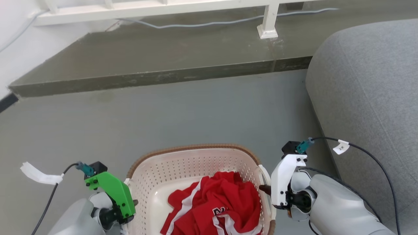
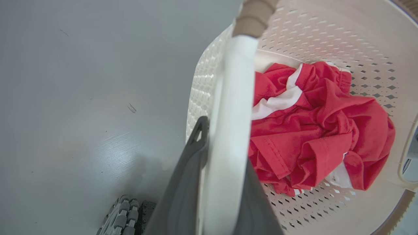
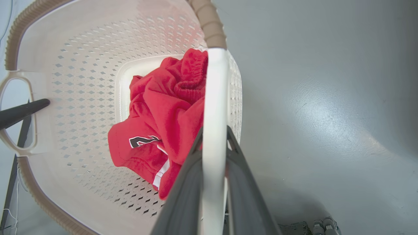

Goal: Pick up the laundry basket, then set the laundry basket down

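The laundry basket [image 1: 183,164], cream-white and perforated with a brown woven-look rim, sits at the bottom centre of the head view with a red and white garment [image 1: 222,199] inside. My left gripper [image 1: 132,204], under a green housing, is at its left side. In the left wrist view that gripper [image 2: 225,143] is shut on the white side handle [image 2: 235,81], one dark finger on each face. My right gripper [image 1: 264,188], under a white housing, is shut the same way [image 3: 214,133] on the opposite handle [image 3: 215,81]. A dark finger [image 3: 23,111] of the left gripper shows through the far handle.
A grey sofa [image 1: 365,81] stands close on the right, beside my right arm. A raised dark step [image 1: 147,78] crosses the floor ahead, with a white railing post [image 1: 268,23] and a cable [image 1: 212,23] on it. Grey floor [image 1: 179,114] lies between the basket and the step.
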